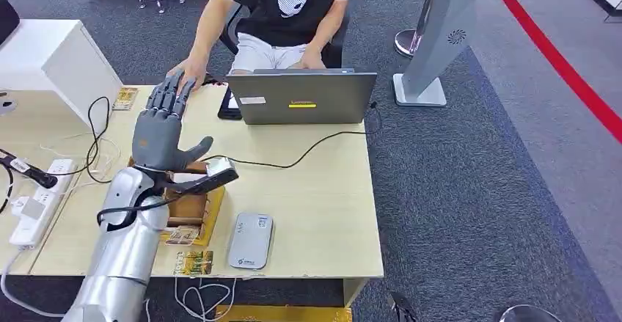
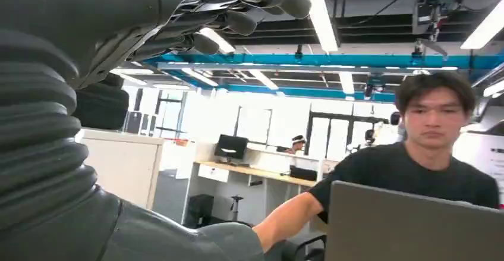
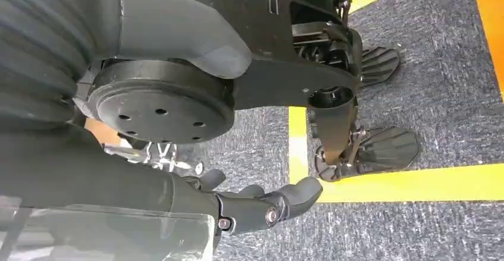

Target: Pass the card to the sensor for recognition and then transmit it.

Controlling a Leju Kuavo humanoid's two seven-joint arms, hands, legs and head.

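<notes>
My left hand [image 1: 160, 125] is raised over the desk with its fingers stretched out flat and apart, nothing between them. Its fingertips [image 1: 170, 87] reach a person's hand [image 1: 192, 69] resting on the desk's far edge. In the left wrist view the same hand [image 2: 196, 11] points towards the seated person [image 2: 437, 154]. One card [image 1: 125, 98] lies on the desk left of my fingertips. The grey-white sensor [image 1: 250, 240] lies flat near the front edge, with more cards [image 1: 194, 262] beside it. My right hand [image 3: 238, 207] hangs beside my body over the carpet, fingers loose and holding nothing.
A grey laptop [image 1: 302, 97] stands open facing the person, a cable trailing from it. A brown card box [image 1: 189, 206] sits under my left wrist. A white power strip [image 1: 40, 201] and cables lie at the left; a white cabinet [image 1: 44, 54] stands behind.
</notes>
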